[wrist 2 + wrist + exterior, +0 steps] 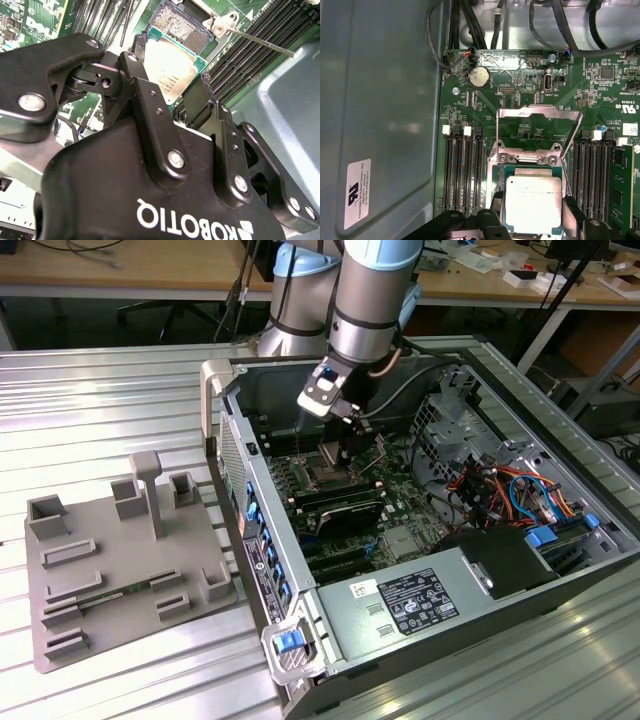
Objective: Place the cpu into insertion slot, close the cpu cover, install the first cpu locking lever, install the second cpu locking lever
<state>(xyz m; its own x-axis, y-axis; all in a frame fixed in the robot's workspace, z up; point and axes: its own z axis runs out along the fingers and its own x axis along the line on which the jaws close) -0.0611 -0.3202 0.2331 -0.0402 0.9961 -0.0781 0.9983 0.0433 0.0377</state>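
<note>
In the second wrist view, the black gripper (167, 76) hides the near edge of the silvery-grey square cpu chip (169, 62), and the square black insertion slot (175, 20) runs off the picture's edge.

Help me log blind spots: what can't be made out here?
- Silvery-grey square cpu chip: one edge, first wrist view, partly covered by the black gripper.
- Black square insertion slot: second wrist view, partly behind the chip, cut by the picture edge.
- Gap between chip and slot: exterior view, too small.
</note>
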